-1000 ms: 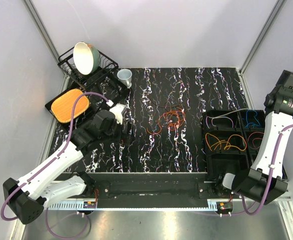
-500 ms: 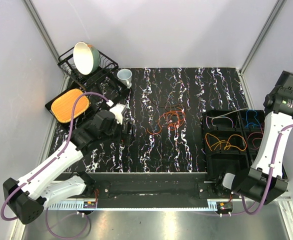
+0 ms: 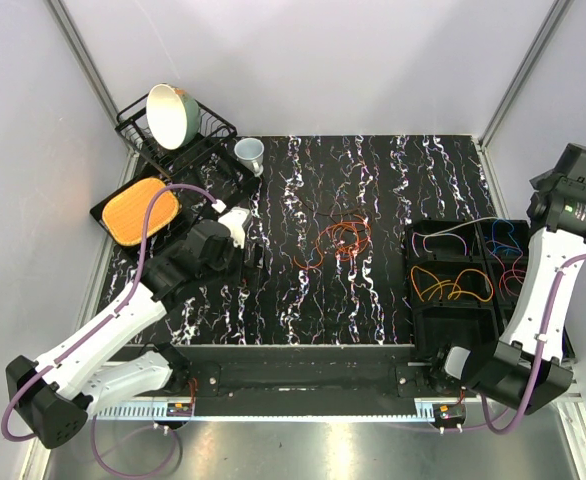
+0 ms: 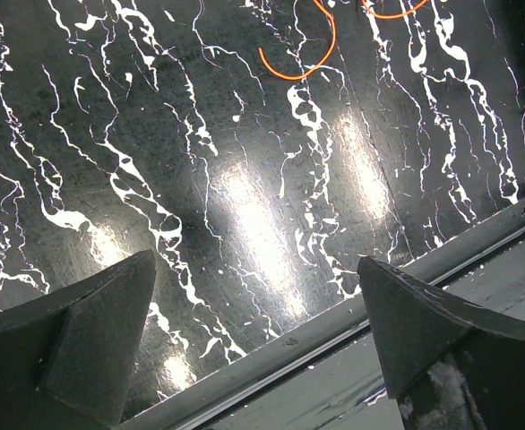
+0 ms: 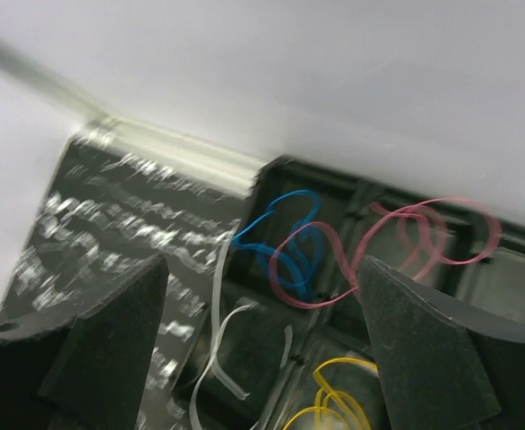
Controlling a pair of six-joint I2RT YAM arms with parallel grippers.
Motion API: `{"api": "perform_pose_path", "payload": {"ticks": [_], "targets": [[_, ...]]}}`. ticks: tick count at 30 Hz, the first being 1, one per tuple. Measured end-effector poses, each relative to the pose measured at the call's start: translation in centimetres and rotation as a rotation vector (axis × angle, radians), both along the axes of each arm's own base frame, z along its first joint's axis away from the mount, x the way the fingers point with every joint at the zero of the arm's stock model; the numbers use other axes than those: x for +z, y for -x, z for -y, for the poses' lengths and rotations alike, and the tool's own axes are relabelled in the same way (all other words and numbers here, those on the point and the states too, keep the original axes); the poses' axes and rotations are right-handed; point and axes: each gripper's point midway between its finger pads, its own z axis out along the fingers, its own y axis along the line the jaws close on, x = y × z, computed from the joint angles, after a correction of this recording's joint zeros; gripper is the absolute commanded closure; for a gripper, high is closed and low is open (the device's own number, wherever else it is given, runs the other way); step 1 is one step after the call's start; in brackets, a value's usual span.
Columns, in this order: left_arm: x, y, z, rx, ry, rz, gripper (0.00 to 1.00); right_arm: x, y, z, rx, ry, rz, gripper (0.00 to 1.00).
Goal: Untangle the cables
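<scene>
Left end effector (image 4: 255, 269) hangs low over the black marbled desk (image 4: 245, 206) near its front edge, fingers spread wide and holding nothing. An orange and red tangle of cables (image 3: 338, 240) lies mid-desk, well apart from it; one orange loop (image 4: 303, 67) shows at the top of the left wrist view. Right end effector (image 5: 262, 269) is likewise wide and empty, raised above the black compartment tray (image 3: 453, 322) at the right. A blue cable (image 5: 280, 246), pink cable (image 5: 415, 237), white cable (image 5: 218, 345) and yellow loops (image 5: 334, 399) lie in its compartments.
</scene>
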Motion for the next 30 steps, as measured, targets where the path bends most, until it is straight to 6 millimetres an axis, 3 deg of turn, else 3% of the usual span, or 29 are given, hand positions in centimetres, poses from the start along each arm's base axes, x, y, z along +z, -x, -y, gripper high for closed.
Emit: {"api": "perform_pose_path", "payload": {"ticks": [6, 10, 13, 15, 17, 19, 24, 30], "targets": [[-1.1, -0.4, 0.3, 0.021, -0.016, -0.040, 0.03, 0.5, -3.8, -4.2, 0.273, -0.125, 0.118, 0.12], [-3.3, -1.5, 1.7, 0.048, -0.043, -0.121, 0.04, 0.2, -7.4, -9.4, 0.514, -0.232, 0.154, 0.12], [-3.9, -3.3, 4.2, 0.048, -0.050, -0.154, 0.05, -0.5, -10.1, -15.2, 0.703, -0.284, 0.128, 0.12], [-3.8, -4.8, 6.7, 0.037, -0.044, -0.152, 0.07, -1.3, -10.9, -18.7, 0.806, -0.313, 0.101, 0.12], [-3.6, -6.4, 9.5, 0.021, -0.034, -0.142, 0.10, -1.6, -11.1, -21.0, 0.872, -0.327, 0.083, 0.11], [-3.6, -7.8, 12.2, 0.003, -0.024, -0.134, 0.11, -1.7, -11.1, -22.1, 0.906, -0.324, 0.073, 0.11], [-4.8, -10.7, 18.0, -0.038, -0.009, -0.125, 0.17, -2.1, -11.0, -22.2, 0.922, -0.306, 0.054, 0.11], [-8.2, -12.4, 21.6, -0.065, -0.032, -0.156, 0.20, -4.0, -10.6, -22.2, 0.923, -0.320, 0.007, 0.11]]}}
